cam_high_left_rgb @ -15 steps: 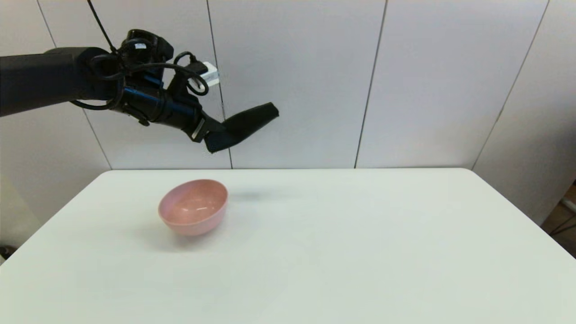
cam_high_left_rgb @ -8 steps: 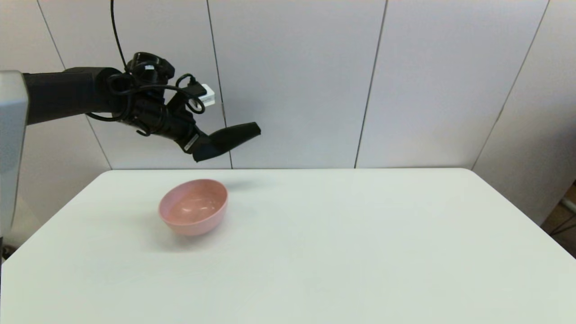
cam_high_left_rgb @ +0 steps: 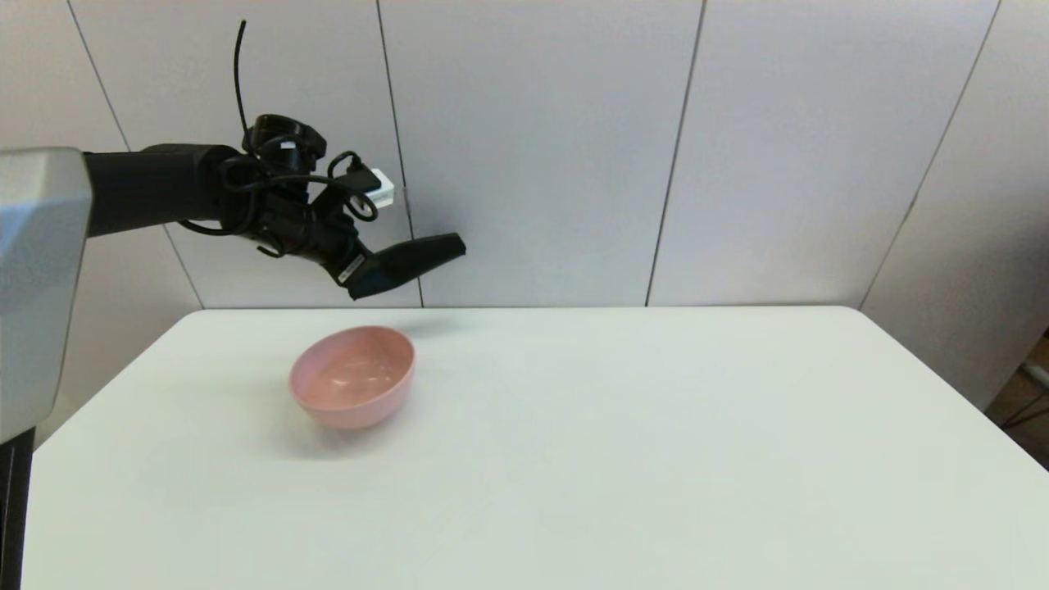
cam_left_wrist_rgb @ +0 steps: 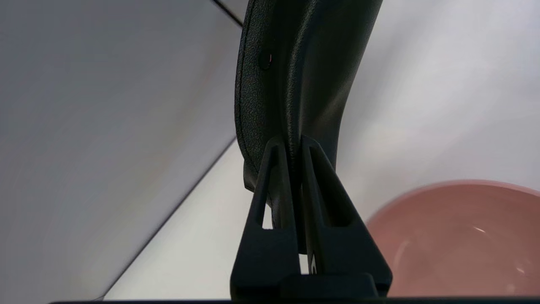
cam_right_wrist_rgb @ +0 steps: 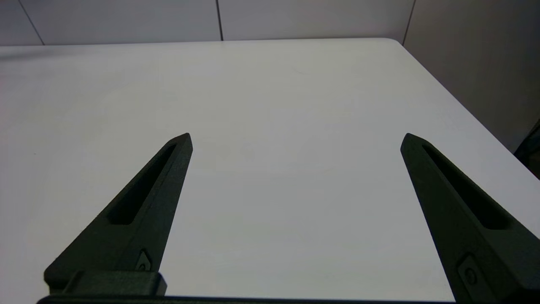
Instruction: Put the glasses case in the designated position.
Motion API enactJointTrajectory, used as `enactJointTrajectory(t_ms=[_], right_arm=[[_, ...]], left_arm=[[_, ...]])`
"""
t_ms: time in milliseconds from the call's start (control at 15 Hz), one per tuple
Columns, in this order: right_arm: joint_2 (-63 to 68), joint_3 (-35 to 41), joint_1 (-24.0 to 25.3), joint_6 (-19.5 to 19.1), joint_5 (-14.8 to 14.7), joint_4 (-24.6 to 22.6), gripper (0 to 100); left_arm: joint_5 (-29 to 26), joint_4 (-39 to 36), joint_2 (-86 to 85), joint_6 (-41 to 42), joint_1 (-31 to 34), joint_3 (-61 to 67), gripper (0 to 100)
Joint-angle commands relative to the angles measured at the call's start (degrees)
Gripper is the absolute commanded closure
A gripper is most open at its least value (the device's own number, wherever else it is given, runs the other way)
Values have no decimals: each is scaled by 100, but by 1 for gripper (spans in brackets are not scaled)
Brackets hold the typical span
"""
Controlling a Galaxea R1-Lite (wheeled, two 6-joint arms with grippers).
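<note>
One pink bowl [cam_high_left_rgb: 352,375], smooth, round and holding nothing, sits on the white table [cam_high_left_rgb: 615,459]. Above and just behind it the left gripper [cam_left_wrist_rgb: 295,145] is clamped on the glasses case [cam_high_left_rgb: 408,263], matte black, oblong, grainy. No writing is readable. The right gripper [cam_right_wrist_rgb: 295,141], well away from the bowl, hangs spread wide.

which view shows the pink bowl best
The head view: the whole pink bowl sits open side up on the white table, below the left gripper holding the glasses case. The left wrist view catches only part of its rim and inside beside the case. The right wrist view shows no bowl.
</note>
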Motion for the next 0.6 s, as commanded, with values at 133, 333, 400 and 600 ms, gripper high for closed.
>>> enactJointTrajectory(t_ms=[133,333,400,600], right_arm=[[0,1,4,4,-2,-2,0],[0,1,4,4,-2,-2,0],[0,1,4,-5,-11,-2,0],[0,1,4,-5,-2,-2,0]], left_arm=[[267,-234,251,-35,134,6,100],[267,-234,304,-35,204,6,100],[267,-234,312,-35,231,6,100],[250,-207,321,-17,301,6,0]])
